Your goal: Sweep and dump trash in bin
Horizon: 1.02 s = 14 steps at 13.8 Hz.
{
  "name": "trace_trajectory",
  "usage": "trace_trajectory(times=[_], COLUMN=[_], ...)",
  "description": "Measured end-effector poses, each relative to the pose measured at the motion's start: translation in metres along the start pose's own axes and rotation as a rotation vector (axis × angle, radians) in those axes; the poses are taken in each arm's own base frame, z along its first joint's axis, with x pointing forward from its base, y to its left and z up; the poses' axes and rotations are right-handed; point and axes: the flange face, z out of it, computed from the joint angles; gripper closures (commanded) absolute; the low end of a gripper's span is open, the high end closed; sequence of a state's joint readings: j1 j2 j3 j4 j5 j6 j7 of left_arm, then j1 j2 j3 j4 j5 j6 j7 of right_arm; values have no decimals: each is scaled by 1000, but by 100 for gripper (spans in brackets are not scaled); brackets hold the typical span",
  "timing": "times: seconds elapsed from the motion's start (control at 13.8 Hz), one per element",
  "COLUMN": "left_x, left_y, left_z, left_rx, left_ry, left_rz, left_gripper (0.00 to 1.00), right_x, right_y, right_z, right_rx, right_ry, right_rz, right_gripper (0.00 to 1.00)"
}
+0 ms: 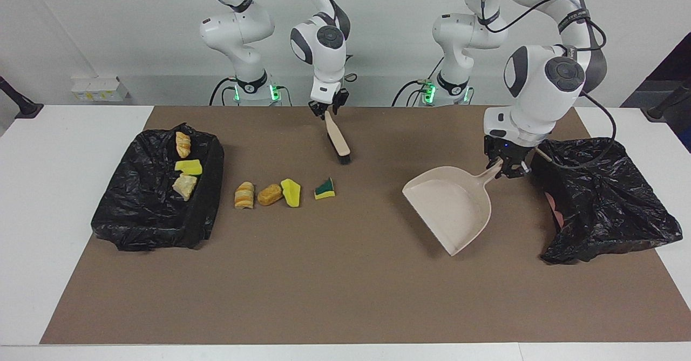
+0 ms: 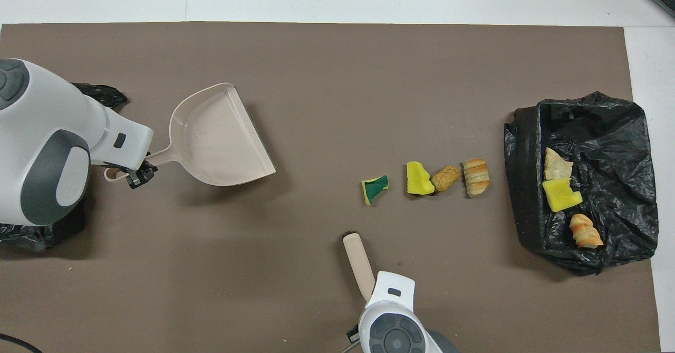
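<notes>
The brown paper mat (image 1: 334, 296) covers the table; on it, at each end, sits a black plastic-lined bin, one (image 1: 156, 193) at the right arm's end and one (image 1: 599, 199) at the left arm's end. The beige plastic dustpan (image 1: 451, 210) hangs tilted over the mat beside the latter bin, its mouth toward the trash; you hold it by the middle of its handle in the left gripper (image 1: 507, 168), which is closed on that handle, the left arm bent steeply down. The beige hand brush with black bristles (image 1: 338, 141) leans with bristles on the mat, its handle top between the right gripper's (image 1: 325, 108) jaws; whether they have closed on it you cannot tell. The trash is small: four scraps lie in a row on the mat (image 1: 270, 193), between brush and nearer bin; three more (image 1: 186, 167) rest on that bin's liner. Expect sponge chunks and bread-like lumps to be light, soft and apt to roll; do not pinch them; push them with the bristles into the stiff pan.
</notes>
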State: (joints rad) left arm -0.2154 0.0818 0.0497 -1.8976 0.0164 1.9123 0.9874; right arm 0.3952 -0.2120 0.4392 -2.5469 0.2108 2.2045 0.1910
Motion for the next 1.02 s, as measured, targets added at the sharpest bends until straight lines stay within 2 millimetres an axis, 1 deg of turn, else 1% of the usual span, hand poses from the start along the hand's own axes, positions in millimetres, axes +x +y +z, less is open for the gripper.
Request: trace_trajectory(times=[0.15,0.29,0.36,0.44,0.58,0.65,0.8,1.02], left_x=[5,17,25,35,54,60,70,100], left_y=[4,12,18,27,45,51,63,96], left_z=[4,12,19,27,42,47,52,61], left_rx=[-3,8,14,16,23,26,23,26], left_ry=[-2,3,6,6,8,9,5,2], left_rz=[71,153,184,211,259,273,304,344], left_gripper=[100,100,100,100,100,100,100,100], right_x=[3,8,11,15,18,19,21,24], right_y=[2,9,16,28,65,88,135,205], right_z=[-3,-12,-20,-33,-59,-67,-70,-65], right_rx=[4,5,1,-6,-54,-95,-181,-260], right_ry=[5,-6,-18,-26,-23,-8,6,14], right_rz=[5,23,38,66,176,244,349,431], right_gripper=[100,100,100,100,100,100,100,100])
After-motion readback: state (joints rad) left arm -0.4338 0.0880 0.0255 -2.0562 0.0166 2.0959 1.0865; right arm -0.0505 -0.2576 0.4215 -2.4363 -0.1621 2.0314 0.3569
